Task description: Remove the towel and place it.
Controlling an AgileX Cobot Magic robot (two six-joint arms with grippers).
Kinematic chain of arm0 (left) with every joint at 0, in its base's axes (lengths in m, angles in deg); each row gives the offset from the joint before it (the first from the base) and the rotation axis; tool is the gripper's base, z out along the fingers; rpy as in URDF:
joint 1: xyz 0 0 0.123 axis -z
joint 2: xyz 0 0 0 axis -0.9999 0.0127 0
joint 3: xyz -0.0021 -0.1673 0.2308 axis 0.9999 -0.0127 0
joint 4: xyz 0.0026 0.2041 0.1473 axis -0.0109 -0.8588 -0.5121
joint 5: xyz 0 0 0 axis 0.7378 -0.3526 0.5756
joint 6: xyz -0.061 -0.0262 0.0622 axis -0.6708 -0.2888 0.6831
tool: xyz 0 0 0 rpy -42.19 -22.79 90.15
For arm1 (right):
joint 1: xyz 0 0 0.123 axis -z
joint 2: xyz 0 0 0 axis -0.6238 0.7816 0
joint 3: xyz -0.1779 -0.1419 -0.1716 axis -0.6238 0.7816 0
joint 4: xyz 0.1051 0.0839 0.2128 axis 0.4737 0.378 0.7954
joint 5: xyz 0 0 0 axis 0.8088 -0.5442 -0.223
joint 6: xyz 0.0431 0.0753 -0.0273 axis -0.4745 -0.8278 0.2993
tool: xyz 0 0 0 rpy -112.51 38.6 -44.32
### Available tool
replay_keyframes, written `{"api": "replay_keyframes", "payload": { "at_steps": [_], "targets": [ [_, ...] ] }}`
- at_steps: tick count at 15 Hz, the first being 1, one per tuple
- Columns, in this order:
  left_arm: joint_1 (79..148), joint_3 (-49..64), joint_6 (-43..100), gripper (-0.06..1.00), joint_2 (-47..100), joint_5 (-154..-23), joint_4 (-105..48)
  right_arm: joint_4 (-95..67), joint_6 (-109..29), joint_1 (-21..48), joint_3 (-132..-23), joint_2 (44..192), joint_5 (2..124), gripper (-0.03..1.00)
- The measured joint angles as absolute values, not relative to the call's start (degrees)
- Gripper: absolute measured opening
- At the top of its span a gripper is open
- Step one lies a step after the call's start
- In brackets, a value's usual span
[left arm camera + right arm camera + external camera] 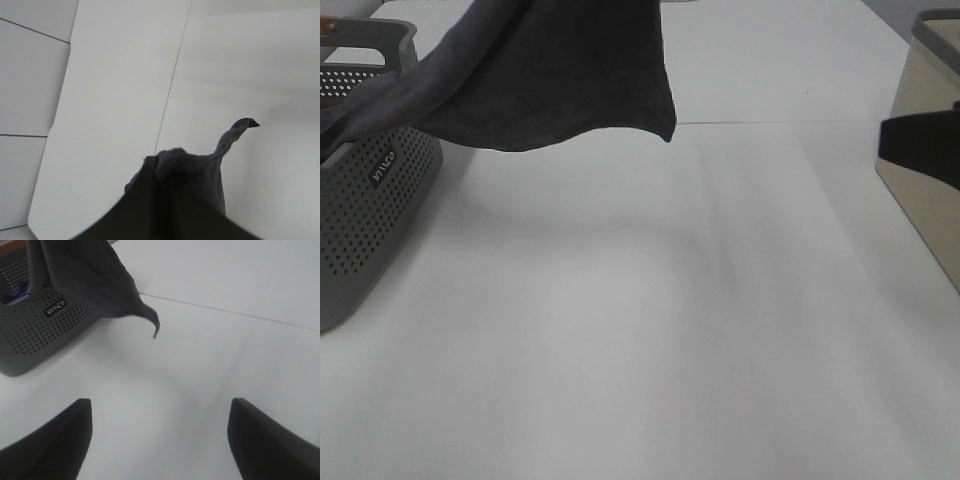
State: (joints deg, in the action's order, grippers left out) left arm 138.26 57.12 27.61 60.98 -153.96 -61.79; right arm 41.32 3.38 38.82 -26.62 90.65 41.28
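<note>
Hanging aloft, the towel (550, 70) is pinched in the closed left claw (151, 167), its lower end trailing over the basket (380, 210) rim, a free corner dangling above the bench (670, 330). The right claw (160, 440) gapes wide over the bench, holding nothing.

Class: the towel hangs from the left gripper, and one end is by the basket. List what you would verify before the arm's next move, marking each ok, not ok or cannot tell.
1. Left gripper shut on the towel: ok.
2. Towel free of the basket: not ok, one end lies across its rim.
3. Hanging corner off the table: ok.
4. Right gripper open and apart from the towel: ok.
5. Room inside the beige bin on the right: cannot tell, its inside is hidden.
</note>
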Motion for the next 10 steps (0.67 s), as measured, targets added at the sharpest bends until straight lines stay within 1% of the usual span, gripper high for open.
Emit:
{"api": "replay_keyframes", "payload": {
  "at_steps": [2, 4, 6, 8, 10],
  "targets": [
    [138.26, 57.17, 27.15, 0.0, 61.79, -150.98, -58.75, 58.28, 22.8, 38.82, -26.62, 97.29, 39.73, 0.73],
    [138.26, 57.17, 26.52, 0.0, 62.3, -147.95, -55.43, 71.86, 36.61, 38.82, -26.62, 102.62, 36.24, 0.73],
    [138.26, 57.17, 26.35, 0.0, 62.3, -147.2, -53.65, 75.87, 41.99, 38.82, -26.62, 105.89, 34.46, 0.73],
    [138.26, 57.17, 25.89, 0.0, 62.3, -145.31, -51.42, 77.07, 43.54, 38.71, -27.25, 109.5, 31.37, 0.73],
    [138.26, 57.17, 25.89, 0.0, 62.3, -144.85, -51.01, 77.36, 43.54, 35.55, -27.93, 110.18, 32.28, 0.73]
  ]
}}
